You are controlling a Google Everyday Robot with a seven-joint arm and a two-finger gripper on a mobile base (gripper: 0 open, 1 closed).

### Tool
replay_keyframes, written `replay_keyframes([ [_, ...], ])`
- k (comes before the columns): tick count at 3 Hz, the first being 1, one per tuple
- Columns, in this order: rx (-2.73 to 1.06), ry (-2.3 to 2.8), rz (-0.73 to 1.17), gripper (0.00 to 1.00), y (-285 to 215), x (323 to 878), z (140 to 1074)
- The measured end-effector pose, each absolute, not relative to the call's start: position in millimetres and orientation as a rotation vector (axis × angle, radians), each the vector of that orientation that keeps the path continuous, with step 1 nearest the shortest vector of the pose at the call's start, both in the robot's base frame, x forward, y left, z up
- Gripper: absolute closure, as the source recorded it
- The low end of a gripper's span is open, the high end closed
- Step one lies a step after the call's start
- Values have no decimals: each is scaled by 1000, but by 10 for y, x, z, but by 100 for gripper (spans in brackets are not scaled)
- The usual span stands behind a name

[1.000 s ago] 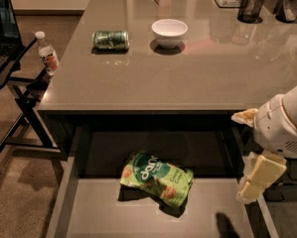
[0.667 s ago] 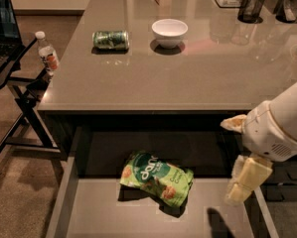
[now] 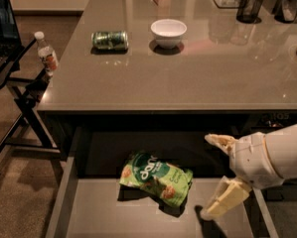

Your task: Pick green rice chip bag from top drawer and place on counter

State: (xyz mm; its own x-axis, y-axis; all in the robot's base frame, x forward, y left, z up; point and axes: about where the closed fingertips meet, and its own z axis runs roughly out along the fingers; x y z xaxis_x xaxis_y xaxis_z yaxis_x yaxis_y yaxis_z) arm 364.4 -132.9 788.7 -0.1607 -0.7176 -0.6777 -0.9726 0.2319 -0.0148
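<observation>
Hovering over the right part of the open top drawer [image 3: 63, 202], my end effector [image 3: 206, 177] is spread wide. Its 2 cream, wedge-shaped fingers [image 3: 226, 198] stand well apart, 1 pointing left near the drawer's rear and the other angled down toward the drawer floor. Nothing is between them. My white, rounded wrist housing enters from the right edge, below the desk edge, with the forearm roughly level.

The green rice chip bag [image 3: 155, 178] lies on the drawer floor, near the back and about mid-width. It is to the left of my end effector and not touching it. Its film is crinkled and light green, with white lettering and orange-tan chip pictures. The drawer has a smooth pale grey bottom and thin dark side walls.

The desk [image 3: 197, 78] above is a glossy grey-beige slab with a thin edge over dark cabinetry. It carries:
- 1 green can [image 3: 110, 39], lying on its side.
- 1 round white bowl [image 3: 168, 32], upright, near the can on its right.
- 2 dark cylindrical cups [image 3: 250, 6], toward the far right.

A clear plastic bottle [image 3: 46, 52] stands beside the desk's left edge.
</observation>
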Motion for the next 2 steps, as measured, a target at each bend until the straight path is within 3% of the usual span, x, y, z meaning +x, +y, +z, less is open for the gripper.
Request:
replay_keyframes([
  [2, -1502, 1815, 420, 0, -1190, 3770, 7767],
])
